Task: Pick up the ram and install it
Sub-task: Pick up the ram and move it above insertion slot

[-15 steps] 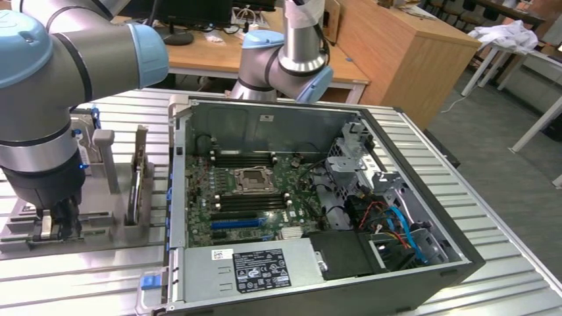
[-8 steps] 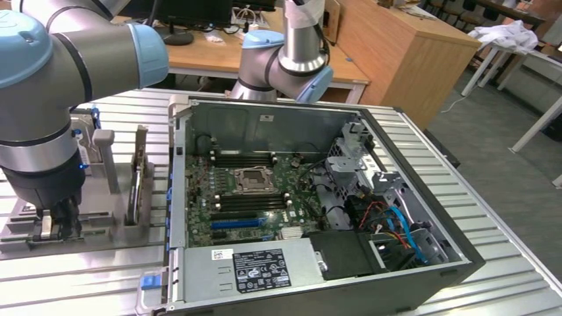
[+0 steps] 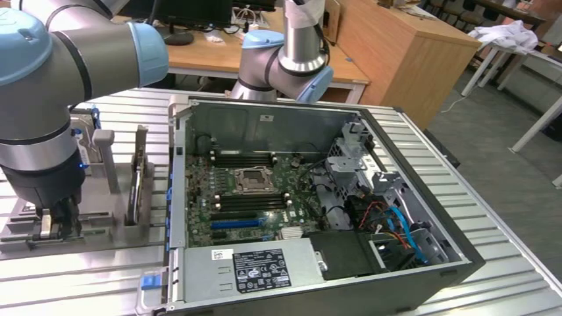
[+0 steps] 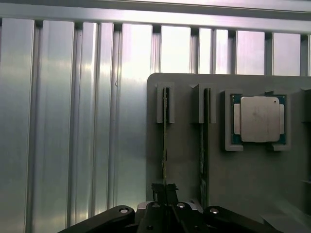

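**Exterior view.** The arm (image 3: 62, 79) reaches down at the exterior view's left. Its gripper (image 3: 54, 232) is lowered onto the grey holder (image 3: 99, 222), which lies on the slatted metal table (image 3: 422, 141). From here it cannot be told whether the gripper is spread or clamped. A thin board (image 3: 136, 187) stands on edge in the holder's slots, between the gripper and the open case (image 3: 263, 122). The case lies on its side just beside the holder. Inside it is the green motherboard (image 3: 255, 197), with a square socket (image 3: 255, 179) flanked by rows of black slots. The labelled power supply (image 3: 255, 266) sits at the case's near end. A second arm (image 3: 285, 59) stands behind the case.

**Wrist view.** The camera looks down on the holder (image 4: 184, 170) and on the table (image 4: 73, 121) around it. The ram (image 4: 165, 131) is seen edge-on as a thin dark line. It stands upright in a pair of grey slot posts near the holder's edge. It runs straight in under the gripper (image 4: 164, 188), whose tip sits over the stick's line. The view does not settle whether the gripper pinches the ram or merely straddles it. A second stick (image 4: 204, 145) stands parallel and near, in its own slot. Beyond that stick, the silver processor (image 4: 260, 119) lies flat in a square recess.
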